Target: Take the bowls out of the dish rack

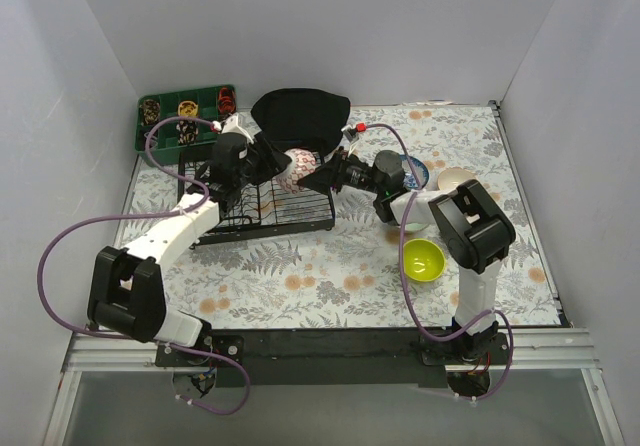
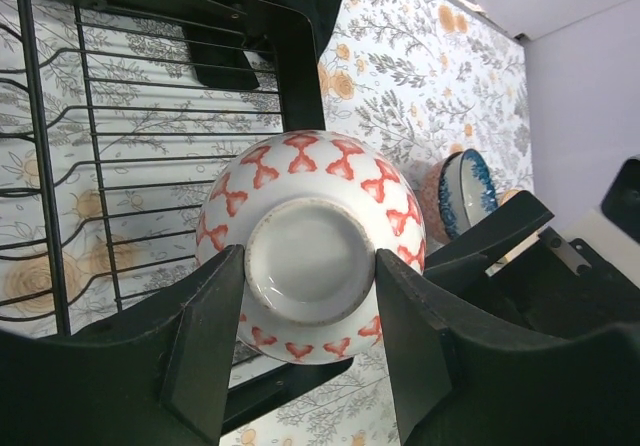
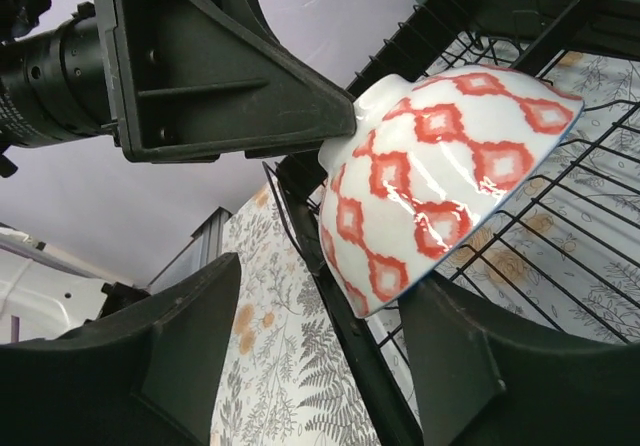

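Note:
A white bowl with a red pattern (image 1: pixel 291 170) hangs above the right end of the black wire dish rack (image 1: pixel 255 216). My left gripper (image 1: pixel 274 163) is shut on its foot ring, seen in the left wrist view with the bowl (image 2: pixel 310 196) between my fingers (image 2: pixel 205 336). My right gripper (image 1: pixel 310 178) is open, its jaws on either side of the bowl's rim (image 3: pixel 440 166). The rack (image 3: pixel 570 246) shows no other bowls. A lime-green bowl (image 1: pixel 423 259), a white bowl (image 1: pixel 415 206), a blue-patterned bowl (image 1: pixel 413 173) and a cream bowl (image 1: pixel 455 178) sit on the table at right.
A green compartment tray (image 1: pixel 185 116) stands at the back left and a black cloth (image 1: pixel 300 114) lies behind the rack. The blue-patterned bowl also shows in the left wrist view (image 2: pixel 466 191). White walls enclose the flowered table cover (image 1: pixel 320 276).

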Robot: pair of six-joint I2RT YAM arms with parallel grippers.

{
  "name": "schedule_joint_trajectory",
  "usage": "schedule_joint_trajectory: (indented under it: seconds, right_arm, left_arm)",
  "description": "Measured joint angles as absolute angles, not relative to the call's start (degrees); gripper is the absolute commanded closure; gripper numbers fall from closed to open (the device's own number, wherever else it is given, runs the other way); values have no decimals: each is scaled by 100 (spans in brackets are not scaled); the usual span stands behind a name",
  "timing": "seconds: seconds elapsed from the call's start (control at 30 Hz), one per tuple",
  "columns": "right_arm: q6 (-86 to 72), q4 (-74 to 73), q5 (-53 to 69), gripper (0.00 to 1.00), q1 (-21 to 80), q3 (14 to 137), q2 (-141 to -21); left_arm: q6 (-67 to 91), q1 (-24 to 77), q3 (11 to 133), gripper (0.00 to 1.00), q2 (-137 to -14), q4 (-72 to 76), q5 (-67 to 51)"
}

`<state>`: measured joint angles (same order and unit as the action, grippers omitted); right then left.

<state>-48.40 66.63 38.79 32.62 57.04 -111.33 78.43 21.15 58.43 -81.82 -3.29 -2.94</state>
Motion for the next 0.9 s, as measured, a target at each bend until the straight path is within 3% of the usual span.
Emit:
schedule_joint_trajectory:
  seconds: [0.07,0.1,0.2,0.3,0.43,0.57,0.63,0.77,0.8,0.9]
  right_arm:
    - [-4871,6702,3975,53,3238,5743,-11181]
    - [-4919,6729,4027,67,3225,5752,-11205]
    - [-5002,6829,4206,88,3199,5758,-11240]
    - [-5122,6967,4381,99,3181,5758,-11240]
    - [-5083,7019,4497,99,3208,5747,-11225]
    - [-4974,6910,4578,99,3221,5706,-11096]
    - [-4821,6716,4619,99,3216,5645,-10930]
    - [-4215,5776,4663,99,3144,5629,-10438]
    - [-3977,5378,4644,99,3109,5629,-10256]
    - [-3059,3931,4414,99,3004,5776,-9754]
  left_arm:
    - [7975,2080,5710,100,-8114,-200,-379]
    - [8031,2071,5662,100,-8079,-130,-412]
    - [8132,2067,5553,100,-7985,21,-484]
    - [8187,2043,5404,100,-7841,259,-563]
    - [8213,2062,5242,82,-7666,438,-591]
    - [8075,2073,5146,58,-7452,517,-582]
    - [7972,2073,5078,51,-7293,508,-521]
    - [7533,2073,4921,39,-6759,451,-305]
    - [7371,2073,4897,33,-6604,425,-209]
    - [6845,2073,4746,26,-6082,390,117]
